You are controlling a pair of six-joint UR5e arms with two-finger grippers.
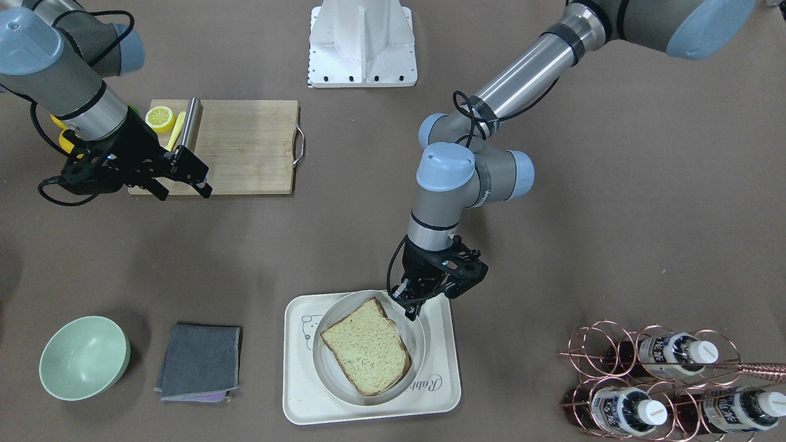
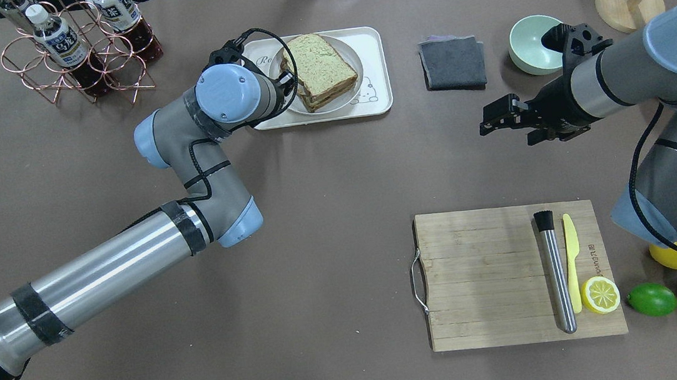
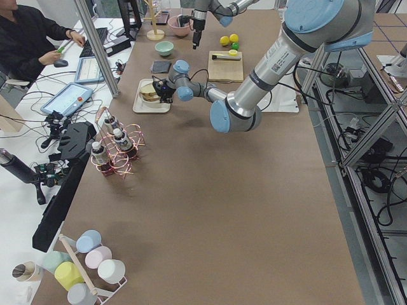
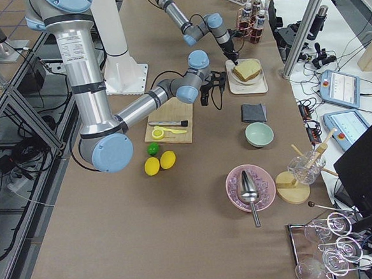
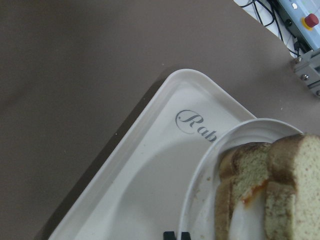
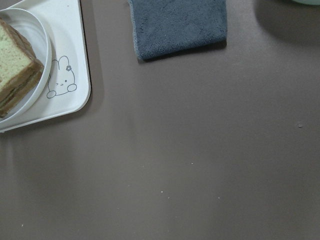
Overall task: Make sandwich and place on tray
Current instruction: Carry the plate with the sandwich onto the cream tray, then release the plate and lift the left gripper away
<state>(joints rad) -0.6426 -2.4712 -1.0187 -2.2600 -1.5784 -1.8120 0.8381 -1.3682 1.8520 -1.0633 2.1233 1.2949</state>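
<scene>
Sandwich [image 1: 365,345] assembled, its plate [image 1: 420,362] seated in the tray [image 1: 301,399], so only release appears outstanding: left hand [image 1: 411,310] clamped on plate rim, right hand [image 1: 184,191] apart, empty.

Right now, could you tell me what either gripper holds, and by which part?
The left gripper seems to pinch the plate by its rim; the right gripper holds nothing.

You can read the script "Rab" on the tray [image 5: 150,165]; the plate [image 5: 250,125] covers the rest of the word. The bottles [image 1: 660,351] carry printed labels and the cutting board [image 2: 486,275] a small stamp, both probably too small to read.
</scene>
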